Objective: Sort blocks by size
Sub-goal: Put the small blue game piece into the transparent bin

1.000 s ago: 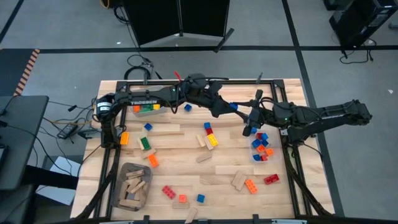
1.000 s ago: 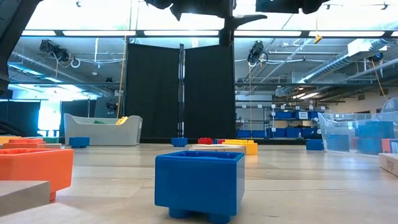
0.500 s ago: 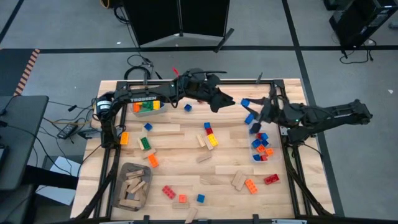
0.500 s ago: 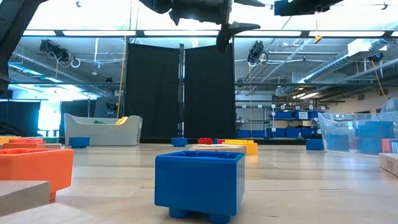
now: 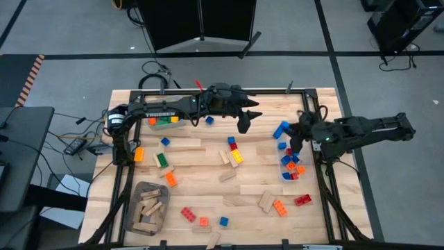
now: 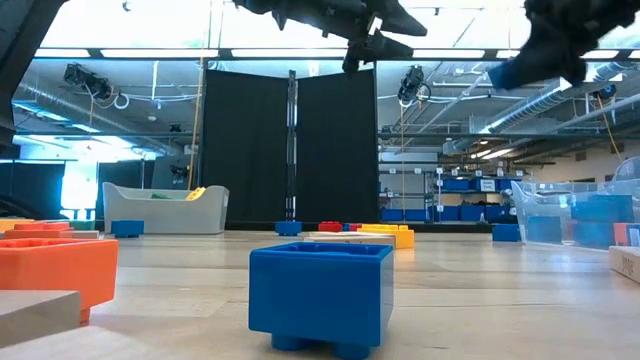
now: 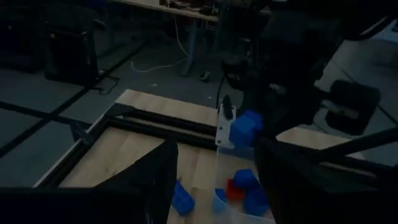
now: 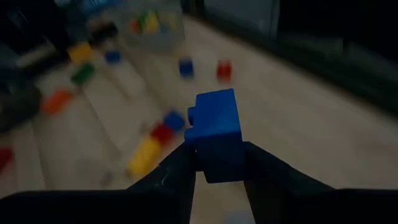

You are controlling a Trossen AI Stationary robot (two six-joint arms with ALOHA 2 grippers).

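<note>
Studded bricks, red, blue, orange, yellow and green, and tan wooden pieces lie scattered flat on the wooden table. My right gripper hangs above the table's right part, shut on a blue brick, just beyond a clear bin of small bricks. The low view shows that brick high in the air. My left gripper stands open and empty above the table's far middle, pointing toward the right arm. My right gripper pinches the blue brick by two opposite sides between its two fingers. The fingers reach in from the table's right side, slanting down. The brick is lifted clear of the table, two studs showing on its side.
A light grey bin with green, orange and yellow bricks stands at the far left. A grey bin of wooden pieces sits at the near left. A blue brick lies close to the low camera. Black frame rails edge the table.
My right gripper has drawn back toward the table's right edge with the blue brick, rolling its wrist, and now hangs by the right clear bin. My left gripper has stayed in place and rolled about its own axis.
</note>
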